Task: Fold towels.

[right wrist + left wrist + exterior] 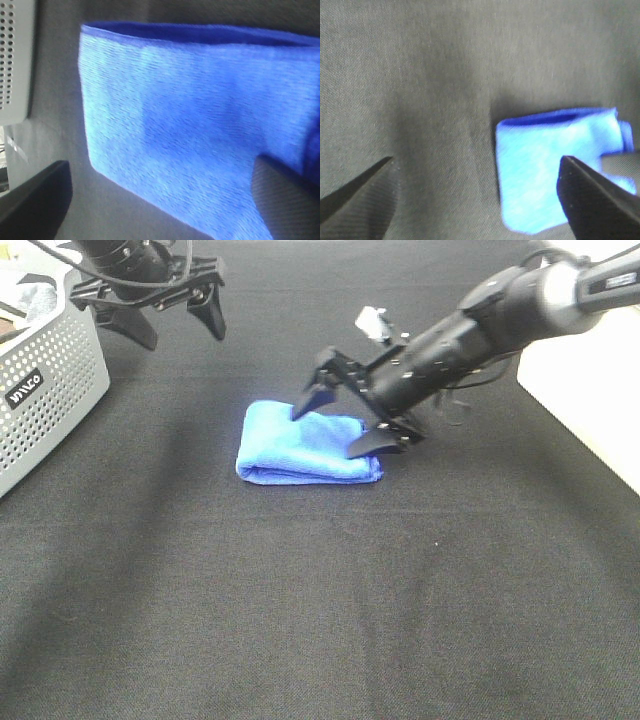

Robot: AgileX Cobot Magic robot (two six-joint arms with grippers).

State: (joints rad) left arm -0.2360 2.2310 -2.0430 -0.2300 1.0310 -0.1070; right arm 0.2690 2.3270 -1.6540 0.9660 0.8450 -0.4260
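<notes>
Exterior high view: we see a blue towel (308,447) folded into a compact rectangle, lying flat on the black table (320,600) a little behind its middle. The right gripper (340,420) reaches in from the right and sits low over the towel's right half, jaws spread apart; one fingertip (372,443) appears to rest on the cloth near its right edge, the other is raised above the towel's far side. The left gripper (180,325) hangs above the table at the far left, jaws wide, holding nothing, well apart from the towel. A grey perforated basket (45,390) stands at the left edge, just beside that arm.

Left wrist view: we look down on the dark cloth with the towel (555,170) off to one side. The left gripper (480,200) shows its two dark fingertips far apart, with table and part of the towel showing between them. One fingertip (592,200) overlaps the towel in the picture; we cannot tell contact here.

Right wrist view: the towel (190,130) fills most of the frame, its folded edge visible as a darker blue band. The right gripper (160,195) has its jaws apart, spanning the cloth. A strip of the basket (15,55) shows at the edge.
</notes>
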